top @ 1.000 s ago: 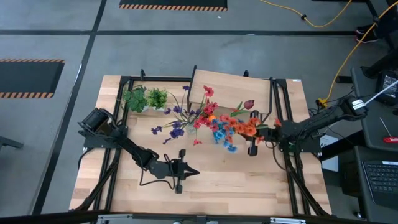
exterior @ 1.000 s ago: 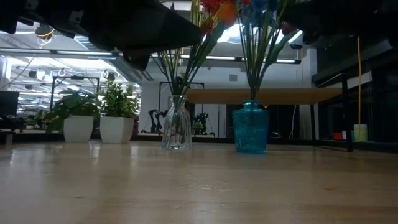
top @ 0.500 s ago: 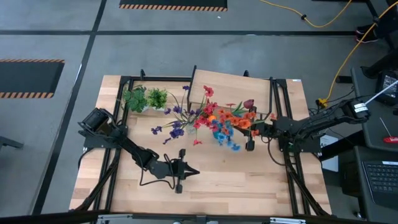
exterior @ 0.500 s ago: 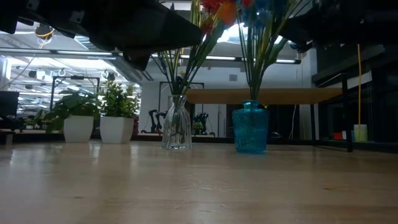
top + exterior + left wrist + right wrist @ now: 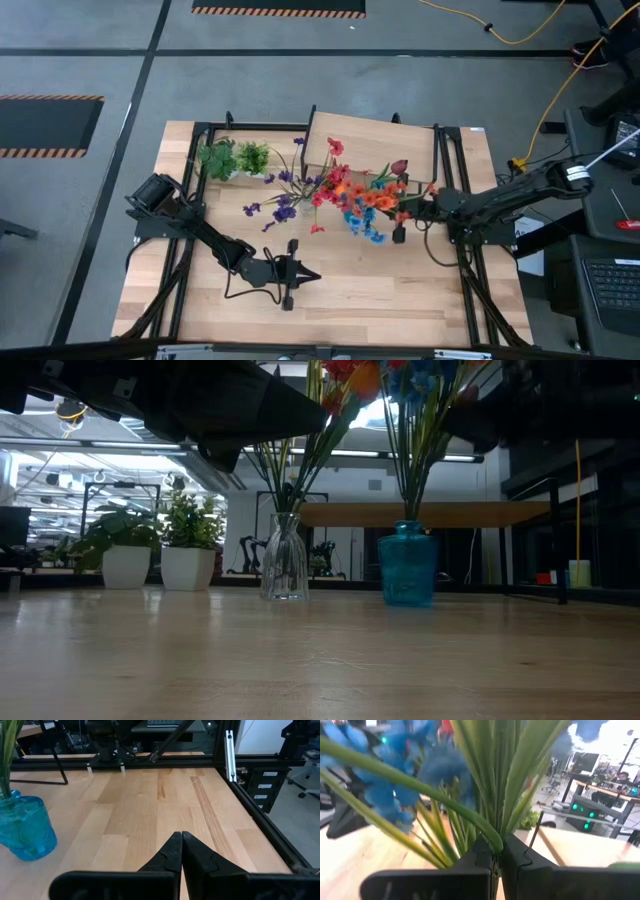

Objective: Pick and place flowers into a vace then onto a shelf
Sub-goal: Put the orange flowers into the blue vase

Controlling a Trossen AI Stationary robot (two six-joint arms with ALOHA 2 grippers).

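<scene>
A blue glass vase (image 5: pixel 407 565) and a clear glass vase (image 5: pixel 285 565) stand on the wooden table, each with green-stemmed flowers in it. From above the blooms show orange-red (image 5: pixel 370 195), blue (image 5: pixel 358 220), purple (image 5: pixel 280 205) and red-pink (image 5: pixel 335 148), with a dark red bud (image 5: pixel 400 166). My right gripper (image 5: pixel 400 226) is shut on green stems (image 5: pixel 495 795) above the blue vase, beside blue blooms (image 5: pixel 435 770). My left gripper (image 5: pixel 305 275) is shut and empty near the table's near edge; its wrist view (image 5: pixel 181 845) shows the blue vase (image 5: pixel 25 827). The shelf (image 5: pixel 370 145) stands at the far middle. My right gripper pinches green flower stems (image 5: pixel 492 842) between its two fingers, well above the blue vase. The fingers come about level from the table's right side and lie across the stems. The stems stand nearly upright and run down toward the vase's neck (image 5: pixel 407 525).
Two white pots with green leafy tufts (image 5: pixel 232 158) stand at the far left; they also show in the low view (image 5: pixel 125 560). Black frame rails (image 5: pixel 450 200) run along both sides of the table. Bare tabletop (image 5: pixel 380 285) lies near the front edge.
My right gripper has gone toward the table's left, staying shut on the stems. The orange-red blooms have swung left with it, closer over the blue blooms and the other vase's flowers.
</scene>
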